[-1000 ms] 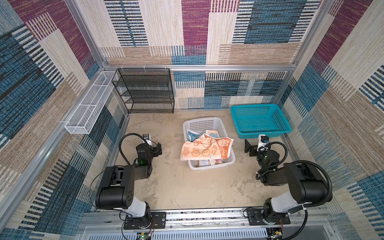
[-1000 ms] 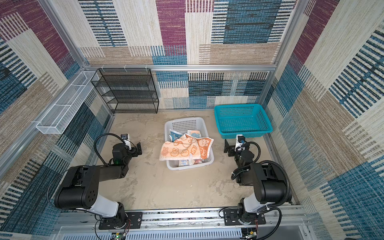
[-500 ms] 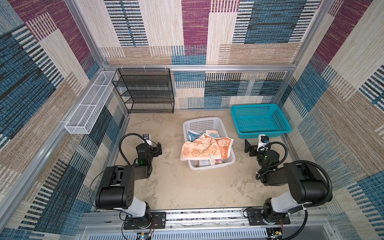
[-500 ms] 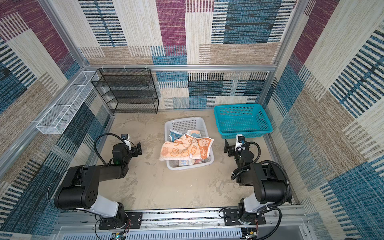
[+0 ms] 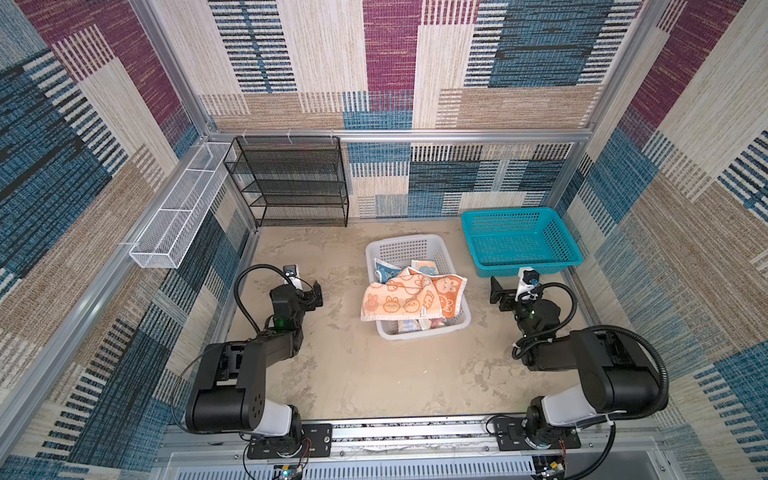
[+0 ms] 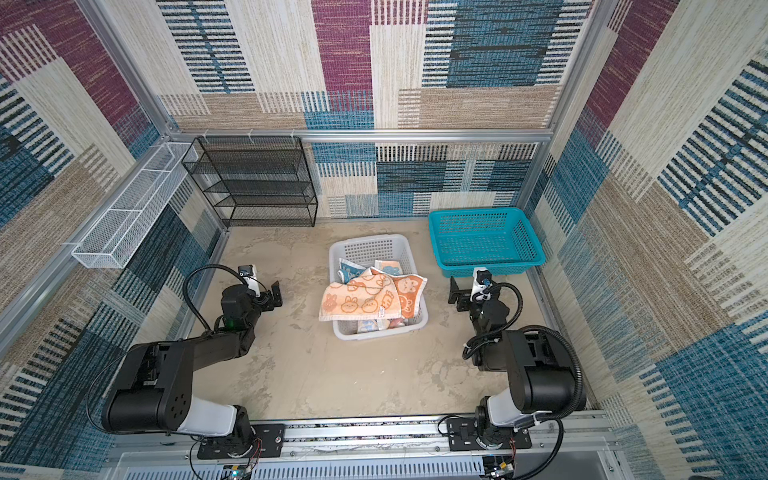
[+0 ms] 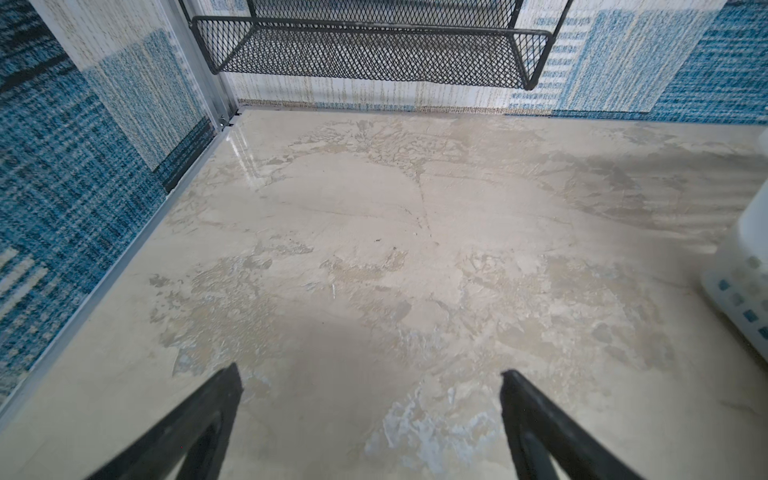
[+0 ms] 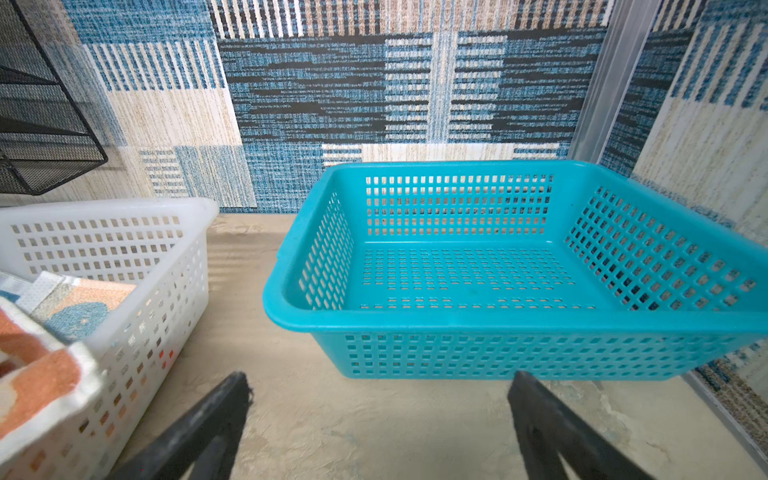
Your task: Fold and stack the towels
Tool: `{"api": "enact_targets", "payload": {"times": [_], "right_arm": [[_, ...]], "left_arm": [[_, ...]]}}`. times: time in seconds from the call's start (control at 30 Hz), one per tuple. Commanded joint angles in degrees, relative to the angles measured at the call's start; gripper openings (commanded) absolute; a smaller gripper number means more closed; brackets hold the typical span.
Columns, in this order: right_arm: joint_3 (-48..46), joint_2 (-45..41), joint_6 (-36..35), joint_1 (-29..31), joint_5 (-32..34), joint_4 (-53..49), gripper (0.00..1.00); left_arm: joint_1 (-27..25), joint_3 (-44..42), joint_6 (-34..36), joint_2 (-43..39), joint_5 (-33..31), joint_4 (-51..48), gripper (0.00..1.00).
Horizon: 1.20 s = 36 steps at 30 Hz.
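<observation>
**Desk:** Where were the towels when this was taken?

**Me:** All in the white basket (image 5: 407,243) at mid-table. In both top views the orange rabbit towel (image 5: 399,299) sprawled crumpled on top, overhanging the basket's left rim. The blue-and-white towel (image 5: 384,272) poked out behind it. A pale scrap of a third towel (image 5: 409,326) showed underneath at the near end.

**Desk:** And your pincers?

**Me:** Both released, jaws spread wide. My left pincer (image 5: 312,296) hung low to the left of the white basket. My right pincer (image 5: 500,297) hung to its right, just in front of the teal basket (image 5: 507,212). Each was apart from the cloth.

**Desk:** What did the wrist cameras add?

**Me:** The left wrist view caught my jaws parted over mottled tabletop (image 7: 374,208), with the black mesh shelf (image 7: 365,54) ahead. Of the white basket it gave only a blurred sliver at the edge, and the towels lay outside it. The right wrist view showed parted jaws facing the teal basket's perforated wall, with the orange rabbit towel lapped over the white basket's rim beside it. Only the top views took in the white wire tray (image 5: 178,220) on the left wall.
</observation>
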Motion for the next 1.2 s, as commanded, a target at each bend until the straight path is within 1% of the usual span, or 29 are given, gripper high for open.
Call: {"api": "enact_targets", "payload": {"times": [0.0,0.1,0.17,0.23,0.27,0.33,0.4,0.43,0.5,0.53,0.63,0.67,0.73,0.83,0.93,1.0,1.07,1.17], "right_arm": [[1.15,-3.03,0.6,0.3,2.04,-4.04,0.99],[3.77,-5.69,1.74,0.89,3.07,-11.89,0.99],[3.77,-6.9,1.88,2.27,5.3,-13.09,0.99],[3.86,-8.7,3.06,3.82,8.07,-15.47,0.99],[4.11,-9.84,3.97,4.84,10.37,-17.18,0.99],[5.75,-12.45,5.93,6.58,14.7,-22.98,0.99],[7.23,-15.52,9.1,7.31,18.14,-28.84,0.99],[8.22,-17.16,12.04,7.34,20.3,-32.39,0.99],[9.99,-20.3,18.01,7.35,23.7,-38.51,0.99],[10.8,-21.88,20.33,7.34,23.59,-40.92,0.99],[12.7,-25.89,29.79,7.21,21.9,-49.25,0.99],[12.91,-26.89,29.69,7.21,18.44,-50.18,0.99],[12.97,-28.08,28.57,7.21,11.18,-51.11,0.99],[14.53,-28.12,28.86,7.38,3.95,-55.23,0.99],[17.24,-26.79,26.62,8.19,-2.39,-59.38,0.99],[18.86,-26.03,25.48,9.46,-4.08,-62.72,0.99],[19.87,-25.34,25.19,10.57,-5.54,-65.71,0.99],[20.48,-24.45,24.93,12.09,-7.26,-68.87,0.99]], "left_arm": [[-0.05,0.25,0.18,-2.81,-1.95,-3.43,0.99],[-0.53,-0.21,-0.21,-5.77,-3.76,-6.9,0.99],[-1.14,-0.17,-0.43,-7.64,-6.09,-8.06,0.99],[-2.21,1.12,-0.78,-9.96,-8.36,-12.1,0.99],[-3.43,1.83,-0.64,-11.09,-10.27,-14.16,0.99],[-5.86,4.02,-1.16,-13.02,-16.52,-18.81,0.99],[-7.54,6.49,-3.63,-14.74,-18.75,-24.06,0.99],[-8.62,7.93,-5.31,-15.39,-19.39,-26.58,0.99],[-10.36,11.2,-9.24,-16.43,-19.34,-32.85,0.99],[-11.45,12.88,-11.8,-16.86,-18.55,-36.0,0.99],[-14.0,14.98,-18.67,-17.8,-13.84,-40.56,0.99],[-14.91,15.31,-19.67,-17.83,-11.1,-40.75,0.99],[-17.87,16.54,-21.14,-17.66,-8.49,-42.66,0.99],[-22.19,18.42,-23.29,-17.65,-6.0,-45.73,0.99],[-24.55,19.12,-26.42,-18.12,-1.96,-47.74,0.99],[-25.42,19.18,-28.59,-18.12,1.01,-48.61,0.99],[-25.97,19.59,-31.02,-18.03,2.55,-50.42,0.99],[-26.46,19.33,-32.61,-17.94,5.67,-50.92,0.99]]}}
